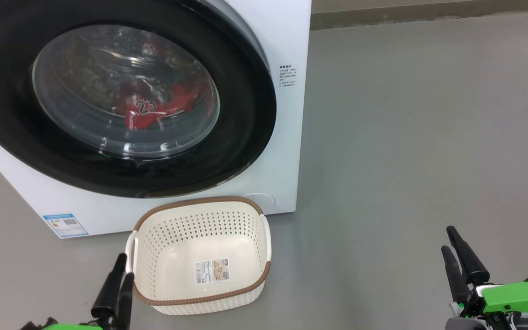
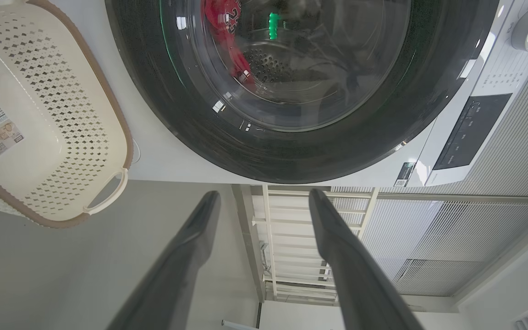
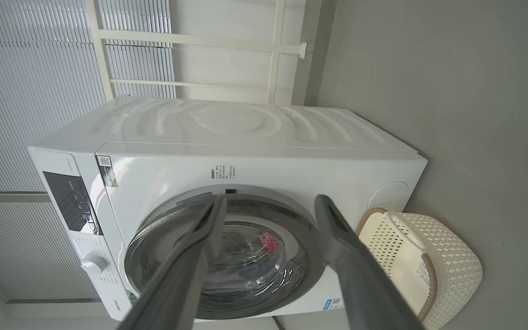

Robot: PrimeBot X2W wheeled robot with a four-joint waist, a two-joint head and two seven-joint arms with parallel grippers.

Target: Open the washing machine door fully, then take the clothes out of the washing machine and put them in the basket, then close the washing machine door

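Head view: washing machine door (image 1: 122, 91) upper left of frame, not swung wide. Clothes (image 1: 154, 107) red behind glass, inside drum. Basket (image 1: 190, 224) empty, lower centre, just below door, likely for short drop. My left gripper (image 1: 125, 266) lower left, right gripper (image 1: 447, 238) lower right: jaws spread, holding nothing, ready for door.

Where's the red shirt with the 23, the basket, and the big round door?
red jersey (image 1: 146, 107), head view, on its white number.
basket (image 1: 200, 201), head view, on its brown back rim.
washing machine door (image 1: 248, 105), head view, on its black rim.
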